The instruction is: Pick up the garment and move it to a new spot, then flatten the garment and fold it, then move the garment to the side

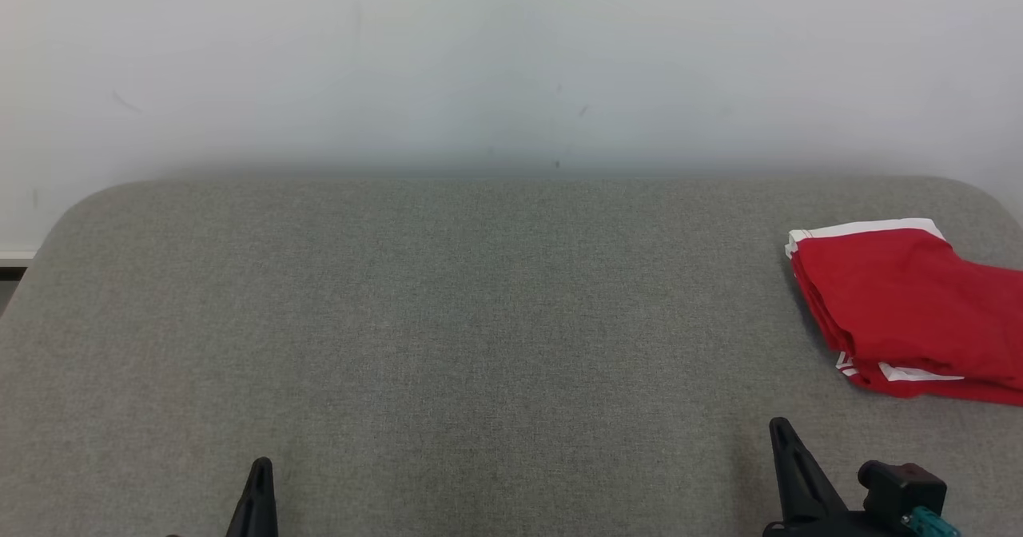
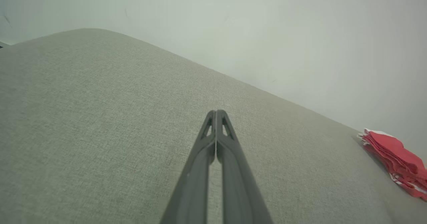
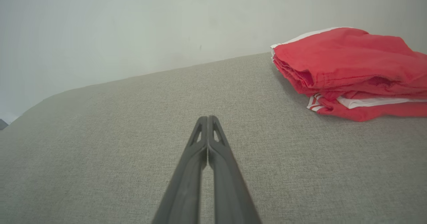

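Left jaws, right jaws: pinched together, empty | red garment point(image 3: 350, 57) folded, stripes plain from right wrist view

The garment point(image 1: 903, 305) lies on the table's point(image 1: 447, 321) right side, with the wall point(image 1: 479, 57) behind.

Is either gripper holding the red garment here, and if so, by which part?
Nothing is held. The left gripper and right gripper are both shut on nothing above the grey surface, apart from the folded red garment at the right.
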Available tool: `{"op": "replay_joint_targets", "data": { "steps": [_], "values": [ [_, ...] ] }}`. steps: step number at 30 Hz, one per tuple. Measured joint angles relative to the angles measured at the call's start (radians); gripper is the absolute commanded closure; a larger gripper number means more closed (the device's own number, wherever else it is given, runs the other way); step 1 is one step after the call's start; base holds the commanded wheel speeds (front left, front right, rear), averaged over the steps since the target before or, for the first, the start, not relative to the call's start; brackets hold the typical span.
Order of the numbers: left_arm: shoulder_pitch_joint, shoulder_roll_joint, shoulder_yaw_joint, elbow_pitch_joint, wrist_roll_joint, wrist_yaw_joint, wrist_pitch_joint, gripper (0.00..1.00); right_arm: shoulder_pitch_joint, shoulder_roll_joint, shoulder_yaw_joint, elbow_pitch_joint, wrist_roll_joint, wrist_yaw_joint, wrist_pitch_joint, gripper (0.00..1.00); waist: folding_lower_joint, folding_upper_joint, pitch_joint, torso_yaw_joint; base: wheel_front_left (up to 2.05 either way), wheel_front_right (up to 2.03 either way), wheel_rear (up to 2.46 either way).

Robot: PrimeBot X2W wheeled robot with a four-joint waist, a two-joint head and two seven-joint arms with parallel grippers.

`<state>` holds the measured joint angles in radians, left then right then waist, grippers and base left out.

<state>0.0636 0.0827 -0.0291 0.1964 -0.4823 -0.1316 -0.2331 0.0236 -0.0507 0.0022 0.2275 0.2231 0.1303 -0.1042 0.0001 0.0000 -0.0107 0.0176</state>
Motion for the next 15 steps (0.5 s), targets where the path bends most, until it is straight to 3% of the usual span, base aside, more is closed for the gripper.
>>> {"op": "replay_joint_targets", "data": {
  "steps": [15],
  "values": [
    [-0.029, -0.005, 0.006, 0.014, -0.224, 0.000, 0.057, 1.00, -0.007, 0.000, -0.040, -0.005, 0.278, 0.000, 0.053, 1.00, 0.0000, 0.0000, 0.002, -0.002, 0.00, 0.00, 0.00]
  ]
}}
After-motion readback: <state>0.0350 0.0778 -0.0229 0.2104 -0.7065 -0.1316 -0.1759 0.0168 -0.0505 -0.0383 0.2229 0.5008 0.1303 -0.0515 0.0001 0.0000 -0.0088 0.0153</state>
